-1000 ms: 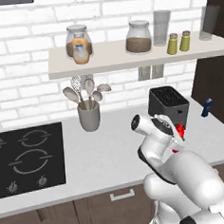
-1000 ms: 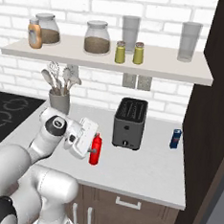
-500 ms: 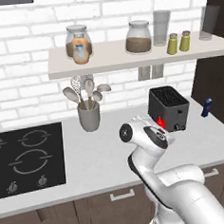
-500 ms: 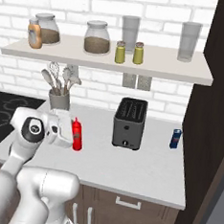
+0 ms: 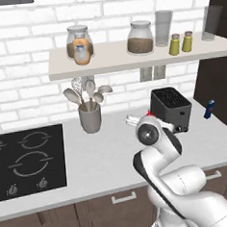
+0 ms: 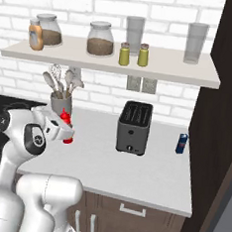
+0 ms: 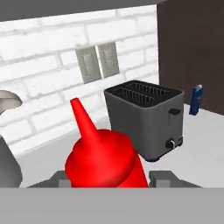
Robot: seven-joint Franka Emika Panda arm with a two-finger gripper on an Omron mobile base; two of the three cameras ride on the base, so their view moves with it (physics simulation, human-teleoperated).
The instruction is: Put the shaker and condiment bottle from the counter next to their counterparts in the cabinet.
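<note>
Above the pale grey worktop [image 6: 148, 165], between the grey utensil crock [image 6: 61, 104] and the dark grey two-slot toaster [image 6: 134, 127], the slim bright red squeeze bottle [image 6: 65, 125] with a pointed conical nozzle sits in the gripper [image 6: 62, 128], lifted clear of the surface. In the hand view the bottle [image 7: 104, 157] stands between the two dark fingers [image 7: 162, 178], which are clamped on its body, its nozzle leaning toward the white brick wall. In the left base view the red nozzle tip [image 5: 149, 114] shows just above the hand, in front of the toaster [image 5: 171, 108]. The long pale beige slab shelf [image 6: 112, 64] on the wall carries two yellow-green shakers with tan caps [image 6: 134, 54] side by side, two lidded glass jars [image 6: 100, 38], two tall clear glasses [image 6: 196, 43], and a small orange bottle with a pale label [image 6: 36, 35] at its left end. A small blue bottle [image 6: 182, 143] stands on the worktop beside the dark wood panel [image 6: 222, 122], right of the toaster. A black hob [image 5: 27, 160] lies at the left.
</note>
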